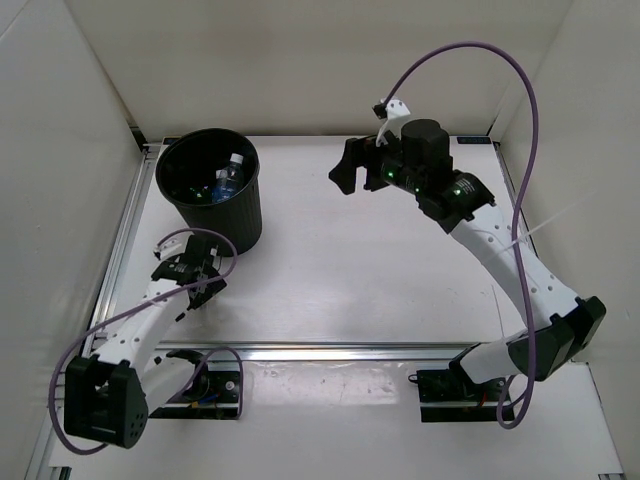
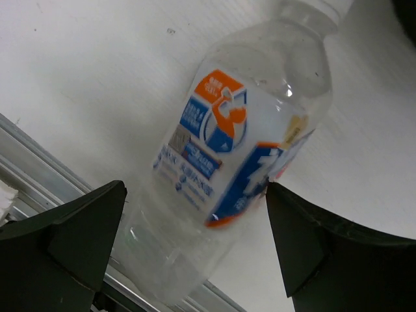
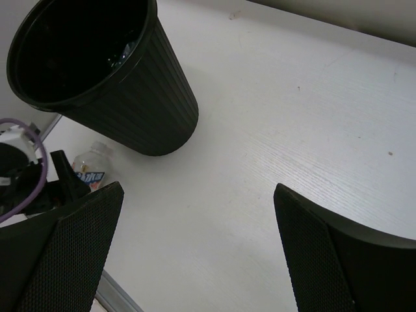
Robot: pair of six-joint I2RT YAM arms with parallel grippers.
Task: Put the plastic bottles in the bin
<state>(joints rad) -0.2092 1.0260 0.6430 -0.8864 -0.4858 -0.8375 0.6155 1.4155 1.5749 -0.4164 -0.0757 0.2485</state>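
Bottle with white-orange label [image 2: 240,149] lies between wide-spread left fingers [image 2: 71,247]; right fingers [image 3: 65,253] gape empty.

Bright, even light casts soft shadows; the bin [image 1: 225,215] is dark inside.

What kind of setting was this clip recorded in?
Probably a lab test cell: plain white panel walls enclose a white table with an aluminium rail along its near edge, where the left arm and right arm are mounted.
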